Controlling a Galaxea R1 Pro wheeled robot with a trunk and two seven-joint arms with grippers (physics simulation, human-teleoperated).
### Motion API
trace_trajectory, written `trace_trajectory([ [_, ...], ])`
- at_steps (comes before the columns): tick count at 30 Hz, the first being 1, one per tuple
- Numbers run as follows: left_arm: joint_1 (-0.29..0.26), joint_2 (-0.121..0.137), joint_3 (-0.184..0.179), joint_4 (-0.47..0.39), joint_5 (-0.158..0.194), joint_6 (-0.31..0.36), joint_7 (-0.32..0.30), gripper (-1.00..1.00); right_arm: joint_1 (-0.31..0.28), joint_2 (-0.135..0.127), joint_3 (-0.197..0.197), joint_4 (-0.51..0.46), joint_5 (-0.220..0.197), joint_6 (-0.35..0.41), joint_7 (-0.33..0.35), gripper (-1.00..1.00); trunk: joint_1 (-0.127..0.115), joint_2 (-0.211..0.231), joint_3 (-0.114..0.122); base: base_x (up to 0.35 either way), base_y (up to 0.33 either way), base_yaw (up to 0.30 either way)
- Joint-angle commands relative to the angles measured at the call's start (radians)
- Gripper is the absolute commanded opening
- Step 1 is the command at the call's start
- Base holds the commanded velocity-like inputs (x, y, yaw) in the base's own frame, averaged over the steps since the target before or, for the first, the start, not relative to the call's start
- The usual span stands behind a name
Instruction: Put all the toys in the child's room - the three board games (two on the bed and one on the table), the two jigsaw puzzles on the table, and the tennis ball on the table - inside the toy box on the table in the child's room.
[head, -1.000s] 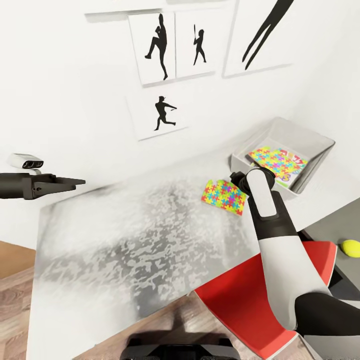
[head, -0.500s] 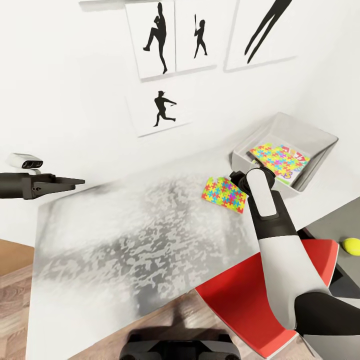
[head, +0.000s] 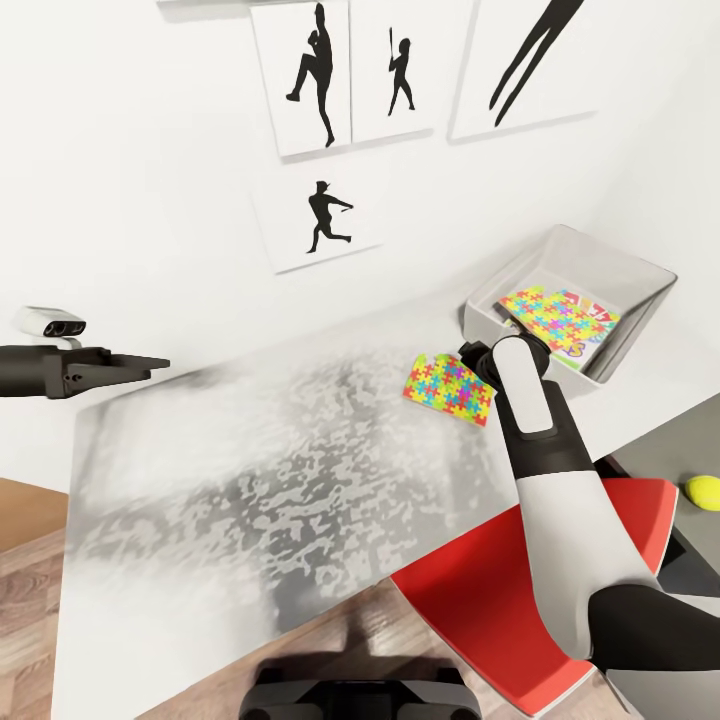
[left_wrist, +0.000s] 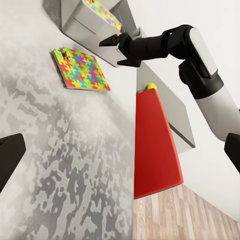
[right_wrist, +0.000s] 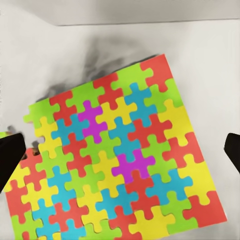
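Observation:
One jigsaw puzzle (head: 447, 390) lies flat on the pale table (head: 250, 470), just in front of the toy box (head: 612, 258). Inside the box rest another jigsaw puzzle (head: 553, 313) and a printed board game (head: 592, 332) beneath it. My right gripper (left_wrist: 107, 42) hovers open above the loose puzzle (right_wrist: 120, 150), with its fingertips (right_wrist: 10, 160) at both sides of the right wrist view. The tennis ball (head: 702, 492) sits on the lower dark grey section. My left gripper (head: 150, 363) hangs open over the table's far left end, holding nothing.
A red chair seat (head: 480, 590) is tucked against the table's near edge, under my right arm. The white wall with baseball-player silhouettes (head: 322, 215) rises right behind the table. Wood floor (head: 25, 560) shows at the left.
The head view shifted slightly downward a second ago. Since then both arms and the puzzle have held still.

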Motion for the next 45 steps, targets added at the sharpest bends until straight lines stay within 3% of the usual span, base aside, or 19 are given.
trace_trajectory([
  [1, -0.001, 0.001, -0.001, 0.000, 0.000, 0.011, -0.004, 1.00, -0.001, 0.000, 0.000, -0.001, -0.005, 0.008, -0.007, 1.00, 0.001, -0.002, -0.001, 0.000, 0.000, 0.000],
  [45, -0.001, -0.001, -0.002, 0.000, 0.000, 0.011, -0.004, 1.00, -0.022, 0.007, -0.001, -0.005, -0.006, 0.008, -0.007, 1.00, 0.001, -0.002, -0.045, 0.000, 0.000, 0.000],
])
